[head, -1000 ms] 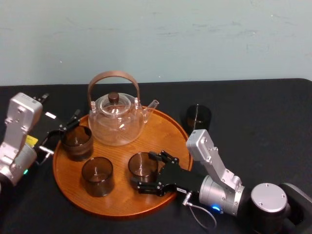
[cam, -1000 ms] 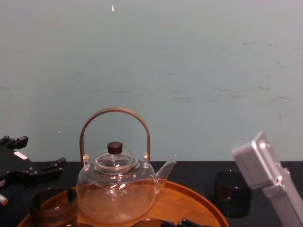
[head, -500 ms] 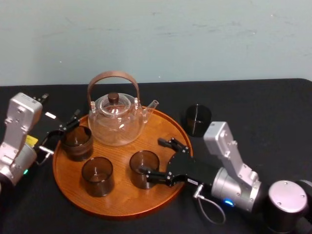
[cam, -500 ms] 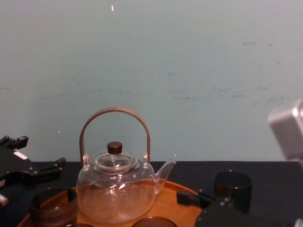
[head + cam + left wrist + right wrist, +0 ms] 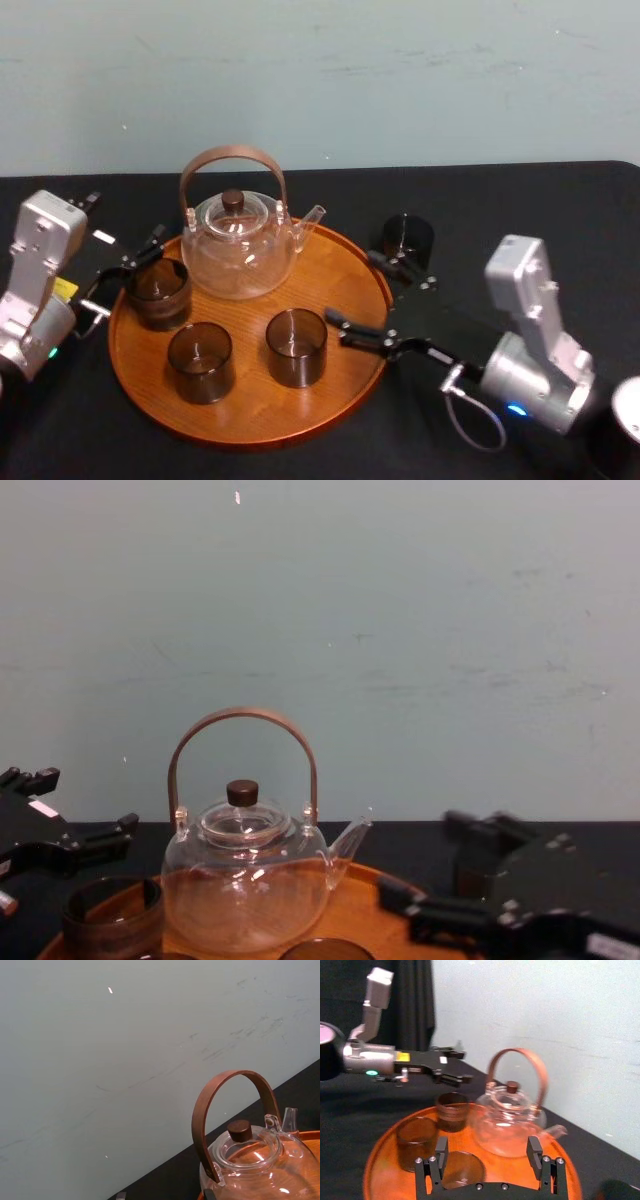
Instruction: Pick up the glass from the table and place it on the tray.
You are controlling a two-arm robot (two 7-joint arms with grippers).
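- Left gripper [image 5: 145, 250] sits at the far-left rim of the tray [image 5: 335, 265]. Its fingers are spread and hold nothing, and it is just beside the leftmost glass.
- On the tray we've got three glasses [image 5: 200, 360]. One stands at the left edge and two sit nearer, side by side. All are upright and apart from each other.
- Behind them the teapot [image 5: 240, 250] stands upright on the tray's far side. It is clear, with a brown hoop handle and a dark knob on the lid, and its spout points right.
- Over to the right gripper [image 5: 355, 290], which hangs above the tray's right rim with its fingers spread wide and empty. The near finger is just beside the nearest right-hand glass, and the far finger reaches just in front of the lone glass.
- And there's the lone glass [image 5: 407, 240], dark and upright. It is on the table [image 5: 520, 210], just off the tray's far-right rim and not on the tray.
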